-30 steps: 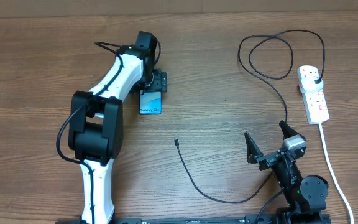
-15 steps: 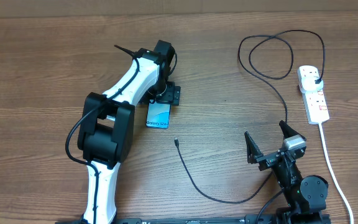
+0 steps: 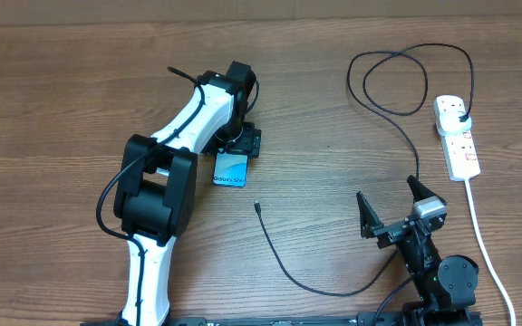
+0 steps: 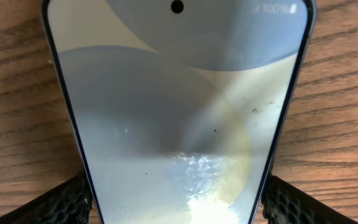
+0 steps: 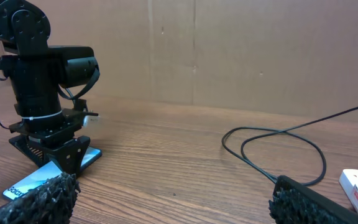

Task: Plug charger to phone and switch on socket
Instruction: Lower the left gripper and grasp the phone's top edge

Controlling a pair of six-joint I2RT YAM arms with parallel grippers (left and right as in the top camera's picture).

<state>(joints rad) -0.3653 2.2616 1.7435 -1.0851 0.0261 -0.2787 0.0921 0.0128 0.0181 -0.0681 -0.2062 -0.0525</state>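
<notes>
1. Your left end effector (image 3: 240, 145) is clenched on the phone (image 3: 230, 170). In the left wrist view its pads (image 4: 67, 200) press against both long edges of the phone.
2. The phone lies near the middle of the counter (image 3: 53, 81), with its lettered end pointing to 6 o'clock in the overhead view.
3. The connector tip (image 3: 256, 206) of the charger (image 3: 333, 292) lies free on the wood at about 5 o'clock from the phone, near it but not touching.
4. Your right end effector (image 3: 392, 206) is released, with its fingers spread wide and nothing between them. It sits at 5 o'clock on the counter.
5. The charger cable curves past it, loops toward 1 o'clock, and ends at its plug (image 3: 460, 116). The plug is seated in the socket (image 3: 460, 149) at the 3 o'clock edge.
6. You cannot tell the switch position.
</notes>
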